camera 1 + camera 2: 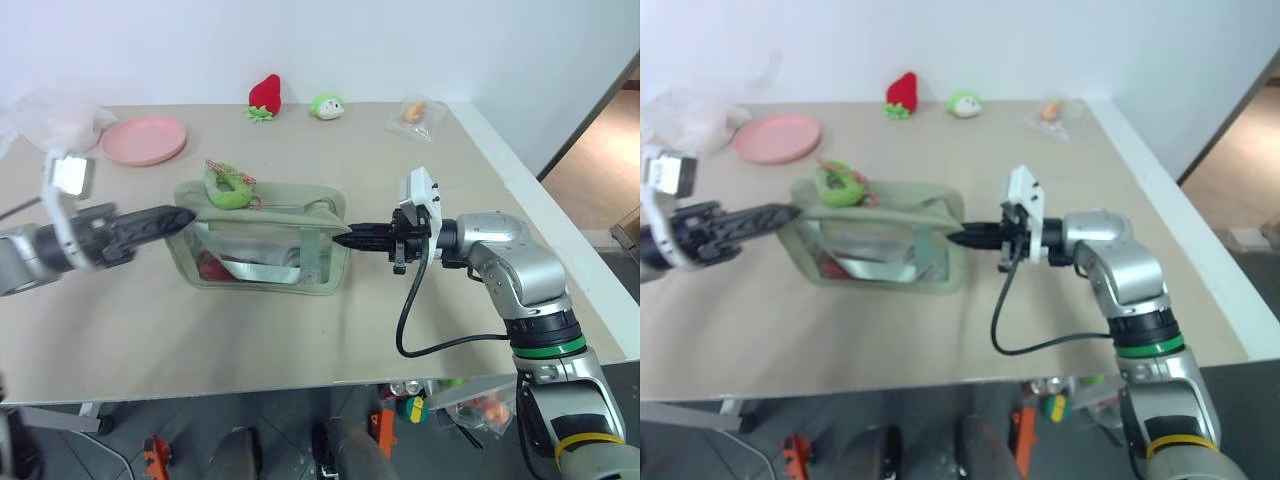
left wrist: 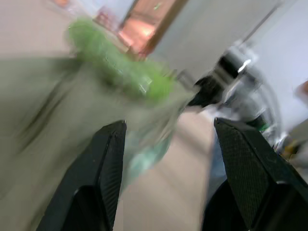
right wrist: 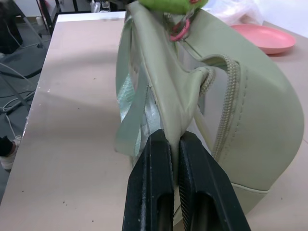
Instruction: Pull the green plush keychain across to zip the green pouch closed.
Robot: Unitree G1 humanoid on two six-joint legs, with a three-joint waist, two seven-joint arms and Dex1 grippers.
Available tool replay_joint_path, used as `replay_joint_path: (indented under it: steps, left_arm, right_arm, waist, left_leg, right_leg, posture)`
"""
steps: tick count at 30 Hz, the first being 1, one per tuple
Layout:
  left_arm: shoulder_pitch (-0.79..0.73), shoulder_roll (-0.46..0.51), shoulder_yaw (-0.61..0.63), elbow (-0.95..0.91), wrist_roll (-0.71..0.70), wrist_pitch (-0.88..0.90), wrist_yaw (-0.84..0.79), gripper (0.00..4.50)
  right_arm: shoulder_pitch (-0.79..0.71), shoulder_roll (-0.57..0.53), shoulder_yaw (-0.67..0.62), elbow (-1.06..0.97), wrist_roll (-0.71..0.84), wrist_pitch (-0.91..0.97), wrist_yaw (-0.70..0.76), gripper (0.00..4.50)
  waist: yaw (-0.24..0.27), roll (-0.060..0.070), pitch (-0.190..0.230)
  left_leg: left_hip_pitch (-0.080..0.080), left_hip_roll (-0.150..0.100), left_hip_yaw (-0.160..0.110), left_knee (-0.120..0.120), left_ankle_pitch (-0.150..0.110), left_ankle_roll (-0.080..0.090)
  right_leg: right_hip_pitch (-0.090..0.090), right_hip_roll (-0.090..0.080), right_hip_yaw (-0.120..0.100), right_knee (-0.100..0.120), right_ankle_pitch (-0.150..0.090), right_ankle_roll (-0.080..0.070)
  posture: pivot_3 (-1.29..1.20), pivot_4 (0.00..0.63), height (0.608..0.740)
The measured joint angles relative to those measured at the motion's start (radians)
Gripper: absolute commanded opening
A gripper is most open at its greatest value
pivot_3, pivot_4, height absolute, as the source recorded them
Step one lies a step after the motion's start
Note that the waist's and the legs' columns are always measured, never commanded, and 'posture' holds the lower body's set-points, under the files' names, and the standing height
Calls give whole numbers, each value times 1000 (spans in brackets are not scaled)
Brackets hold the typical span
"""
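Note:
The green pouch (image 1: pixel 262 245) lies in the middle of the table, with clear sides and something red inside. The green plush keychain (image 1: pixel 228 188) rests on the pouch's top at its left end, on a pinkish cord (image 3: pixel 177 33). My right gripper (image 1: pixel 345 238) points left and is shut on the fabric at the pouch's right end (image 3: pixel 180 115). My left gripper (image 1: pixel 180 218) is level at the pouch's left end, just below and left of the keychain. In the left wrist view its fingers (image 2: pixel 108 159) stand wide apart with nothing between them.
A pink plate (image 1: pixel 143 138) and a crumpled clear bag (image 1: pixel 50 115) sit at the back left. A red strawberry plush (image 1: pixel 265 95), a green-and-white round plush (image 1: pixel 327 105) and a small clear bag (image 1: pixel 418 112) line the far edge. The table's right edge runs close to my right arm.

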Motion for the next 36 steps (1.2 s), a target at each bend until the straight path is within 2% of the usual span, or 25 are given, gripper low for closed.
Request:
replay_joint_path:
  steps: [3,13,17,23,27,32,36]
  left_arm:
    - [1,30,-4,48,74,-74,-42,3019]
    - [26,22,-53,164,291,-301,-90,3019]
    - [44,-43,-99,157,309,-314,-95,3019]
    - [27,-70,-113,107,295,-302,-95,3019]
    - [-22,-107,-127,104,296,-302,-88,1849]
    - [-28,-137,-130,113,299,-302,-80,87]
    - [-27,-151,-133,91,318,-306,-52,33]
  right_arm:
    - [-4,-4,-3,3,-1,-6,4,0]
    - [-32,14,8,40,-7,-26,25,0]
    - [-34,14,8,40,-8,-26,27,0]
    - [-34,13,8,40,-9,-25,30,0]
    - [-34,12,8,40,-9,-22,28,0]
    - [-30,7,3,40,-10,-15,19,0]
    - [-19,5,2,37,-9,-6,15,0]
  waist:
    - [6,0,0]
    - [1,0,0]
    - [1,0,0]
    - [1,0,0]
    - [1,0,0]
    - [1,0,0]
    - [2,0,0]
  left_leg:
    - [1,-1,-1,1,0,0]
    - [0,1,1,-1,0,-1]
    - [-1,1,1,0,0,-1]
    - [-1,1,0,0,0,-1]
    - [-1,1,0,0,0,-1]
    - [-1,1,0,0,0,-1]
    - [-1,0,0,0,0,-1]
  right_leg:
    - [1,-1,-2,0,0,-1]
    - [0,0,0,0,-1,-1]
    - [0,0,-1,0,-1,-1]
    - [0,0,-1,0,-1,-1]
    - [0,0,-1,0,-1,-1]
    - [0,0,-1,0,-1,0]
    - [0,0,-1,0,-1,0]
  posture:
    - [0,150,740]
    - [0,150,740]
    - [0,150,740]
    - [0,150,740]
    - [0,150,740]
    - [0,150,740]
    - [0,150,740]
